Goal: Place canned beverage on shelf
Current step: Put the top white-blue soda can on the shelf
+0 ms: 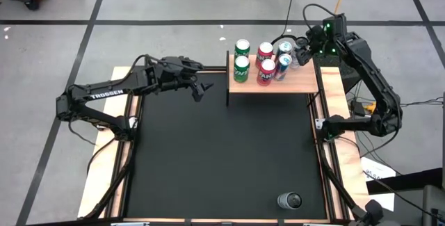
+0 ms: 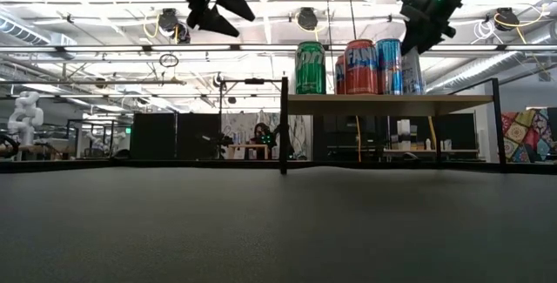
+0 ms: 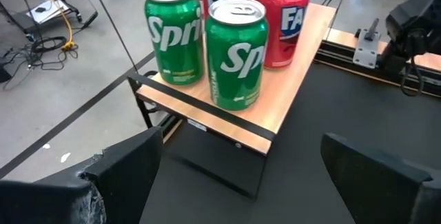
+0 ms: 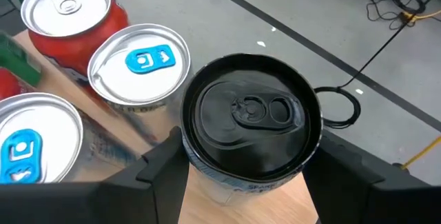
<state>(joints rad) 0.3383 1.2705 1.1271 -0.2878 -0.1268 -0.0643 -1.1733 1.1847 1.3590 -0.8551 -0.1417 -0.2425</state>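
On wooden shelf [image 1: 306,82]: cylindrical metal cans [image 1: 241,69].

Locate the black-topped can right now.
The black-topped can stands on the light-brown wooden shelf, at its back right end beside the blue-tabbed silver-topped cans, between the right gripper's fingers.

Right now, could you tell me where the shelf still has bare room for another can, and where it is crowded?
The shelf is bare along its right part, beside the blue cans. Its left and middle are crowded: two green cans, two red cans, then the blue pair. At the back right, the right gripper is shut on a black-topped can. The left gripper hangs open off the shelf's left end.
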